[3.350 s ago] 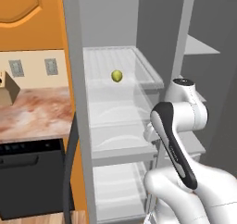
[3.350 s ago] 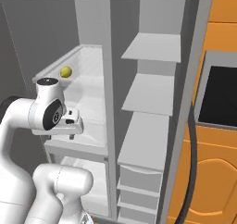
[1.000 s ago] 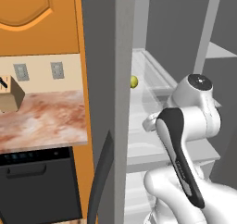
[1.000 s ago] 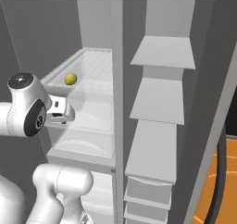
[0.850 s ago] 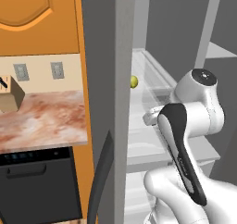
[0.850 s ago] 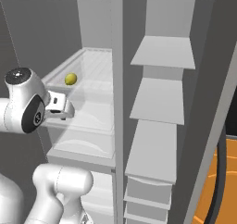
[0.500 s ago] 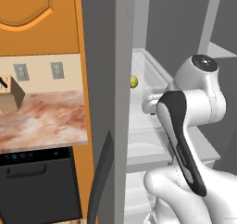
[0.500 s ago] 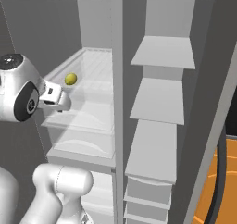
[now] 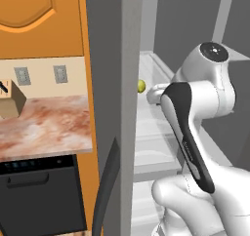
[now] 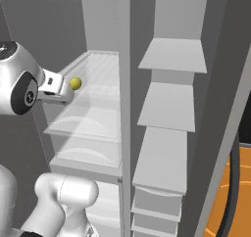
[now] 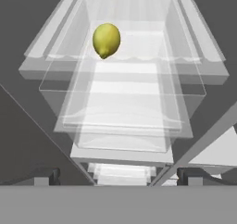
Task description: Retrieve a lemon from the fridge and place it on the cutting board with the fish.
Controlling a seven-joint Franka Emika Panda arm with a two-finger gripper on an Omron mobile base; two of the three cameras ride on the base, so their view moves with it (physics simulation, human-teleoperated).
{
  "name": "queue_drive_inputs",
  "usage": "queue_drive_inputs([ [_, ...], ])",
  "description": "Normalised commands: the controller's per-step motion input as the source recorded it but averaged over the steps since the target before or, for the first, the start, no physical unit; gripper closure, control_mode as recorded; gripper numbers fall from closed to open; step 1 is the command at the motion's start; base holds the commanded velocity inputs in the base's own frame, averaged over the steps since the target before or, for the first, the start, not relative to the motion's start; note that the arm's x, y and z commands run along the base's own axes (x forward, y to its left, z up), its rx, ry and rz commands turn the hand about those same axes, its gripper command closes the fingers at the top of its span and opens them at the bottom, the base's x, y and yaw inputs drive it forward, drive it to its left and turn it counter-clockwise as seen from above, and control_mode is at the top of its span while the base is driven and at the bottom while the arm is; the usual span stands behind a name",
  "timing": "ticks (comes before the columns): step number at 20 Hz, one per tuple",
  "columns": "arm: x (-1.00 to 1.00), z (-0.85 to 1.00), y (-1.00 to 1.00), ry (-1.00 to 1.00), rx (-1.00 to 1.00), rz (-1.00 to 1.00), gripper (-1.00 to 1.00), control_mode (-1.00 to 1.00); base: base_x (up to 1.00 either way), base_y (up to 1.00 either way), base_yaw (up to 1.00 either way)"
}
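Observation:
The fridge (image 9: 122,59) stands open, with white shelves and clear drawers inside. A small yellow-green lemon (image 9: 141,86) lies on an upper shelf of the left compartment (image 10: 93,69). My gripper (image 10: 66,91) is level with that shelf, just short of the lemon (image 10: 75,83) and pointing at it. In the hand view the lemon (image 11: 106,40) sits ahead, up and slightly left of centre. The gripper (image 11: 118,177) is open there, its two dark fingertips (image 11: 46,177) wide apart with nothing between them. The cutting board and the fish are out of view.
Clear drawers (image 11: 125,107) lie below the lemon's shelf. Right compartment shelves (image 10: 171,55) rise past the fridge's centre divider (image 10: 125,59). To the left are a marble counter (image 9: 44,123), a brown box (image 9: 10,98), a black dishwasher (image 9: 39,191) and the door's dark handle (image 9: 107,181).
Over the last second the arm has lifted and the hand has reached up and into the fridge toward the lemon. Before that, the base views shifted closer to the fridge.

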Motion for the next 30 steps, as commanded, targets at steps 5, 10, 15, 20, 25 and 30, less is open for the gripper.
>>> queue_drive_inputs([
  [5, 0.5, 0.06, 0.02, 0.0, 0.0, 0.0, -1.0, -1.0, 0.0, 0.0, 0.0],
  [10, 0.59, 0.0, 0.18, 0.0, 0.0, 0.0, -1.0, -1.0, 0.0, 0.0, 0.0],
  [15, 0.67, 0.0, 0.29, 0.0, 0.0, 0.0, -1.0, -1.0, 0.0, 0.0, 0.0],
  [20, 0.6, -0.02, 0.04, 0.0, 0.0, 0.0, -1.0, -1.0, 0.0, 0.0, 0.0],
  [25, 0.61, -0.17, 0.0, 0.0, -0.01, 0.0, -1.0, -1.0, 0.0, 0.0, 0.0],
  [30, 0.6, -0.14, 0.02, 0.0, 0.0, 0.0, -1.0, -1.0, 0.0, 0.0, 0.0],
])
